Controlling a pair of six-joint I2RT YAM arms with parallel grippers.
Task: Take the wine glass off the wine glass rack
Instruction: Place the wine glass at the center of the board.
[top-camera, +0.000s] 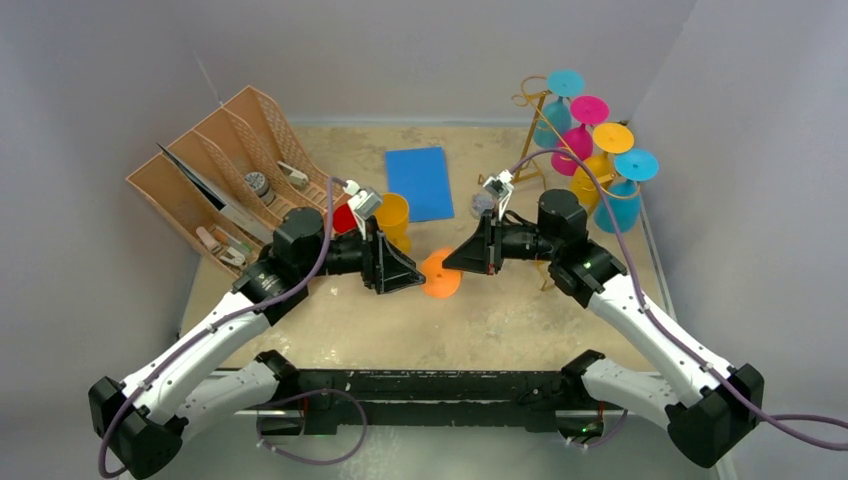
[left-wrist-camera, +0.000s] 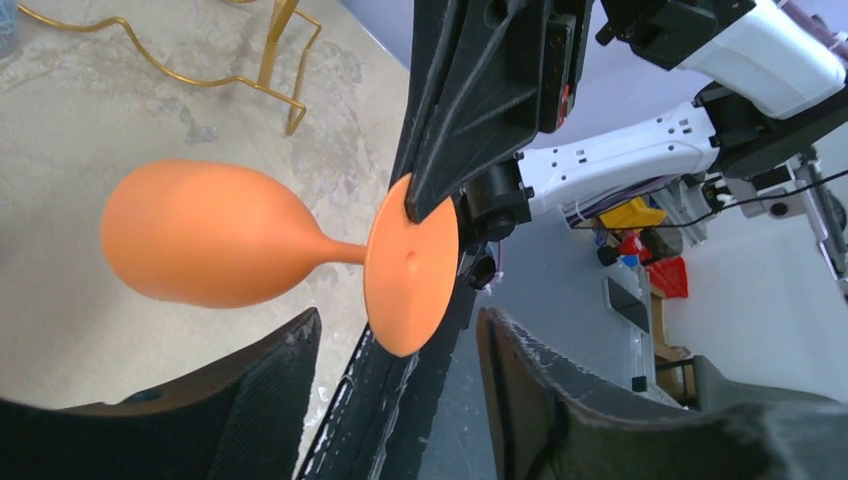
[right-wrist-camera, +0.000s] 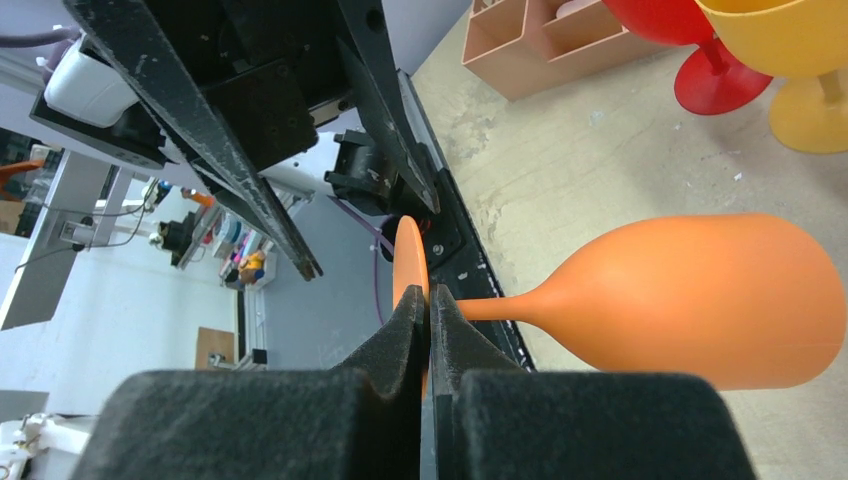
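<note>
An orange wine glass (top-camera: 440, 273) hangs upside down in the air between my two grippers, off the rack. My right gripper (right-wrist-camera: 428, 300) is shut on the rim of its round foot (right-wrist-camera: 408, 258), and the bowl (right-wrist-camera: 700, 300) points down at the table. My left gripper (left-wrist-camera: 395, 400) is open, its fingers (left-wrist-camera: 270, 390) spread just beside the foot (left-wrist-camera: 410, 265) without touching it. The gold wire wine glass rack (top-camera: 543, 108) stands at the back right and carries several blue, pink and yellow glasses. Its wavy base (left-wrist-camera: 200, 70) shows in the left wrist view.
A brown slotted organizer tray (top-camera: 230, 180) with small tools stands at the back left. A yellow glass (top-camera: 392, 215) and a red glass (top-camera: 345, 217) stand upright beside it. A blue sheet (top-camera: 418, 183) lies at the back centre.
</note>
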